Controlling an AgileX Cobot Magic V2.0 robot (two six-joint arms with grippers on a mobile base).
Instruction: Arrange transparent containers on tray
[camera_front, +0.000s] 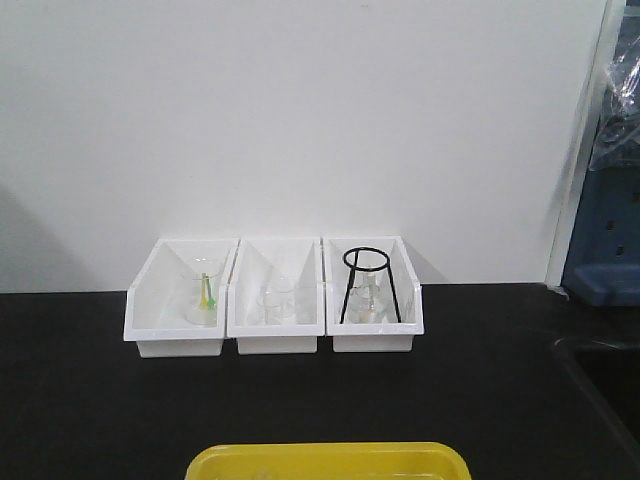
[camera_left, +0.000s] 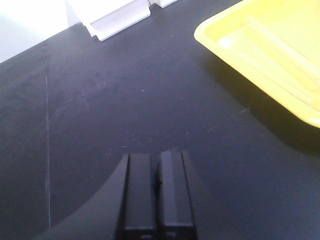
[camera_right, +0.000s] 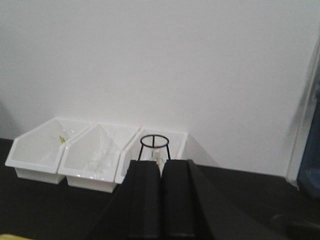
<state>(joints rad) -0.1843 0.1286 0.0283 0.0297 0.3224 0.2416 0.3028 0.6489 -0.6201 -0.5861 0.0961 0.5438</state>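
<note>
Yellow tray (camera_front: 327, 461) is sitting at the near edge of the black table (camera_front: 80, 400), only its far rim showing in the front view: glossy plastic, rounded corners, raised lip. In the left wrist view the tray (camera_left: 235, 35) is filling the upper right, and faint long clear tubes (camera_left: 280, 42) are lying flat inside it, slanting across the floor; exact count is hard to tell. Left gripper (camera_left: 157, 187) is hanging low over bare tabletop just beside the tray, its two blocky matte black fingers (camera_left: 140, 195) pressing together with nothing between them. Right gripper (camera_right: 161, 195) is sitting higher, facing the wall, its fingers likewise meeting and carrying nothing. Across the table, well apart from the tray, three white plastic bins (camera_front: 272, 295) are standing side by side against the plain white wall (camera_front: 300, 120), each with a sloped open front. Left bin is holding a clear beaker (camera_front: 203, 293) with something green and yellow in it; middle bin is holding clear glassware, blurred; right bin is holding a black wire stand (camera_front: 367, 285) with a round ring on top and thin splayed legs, standing over more clear glass. Tabletop is looking matte and faintly scuffed.
</note>
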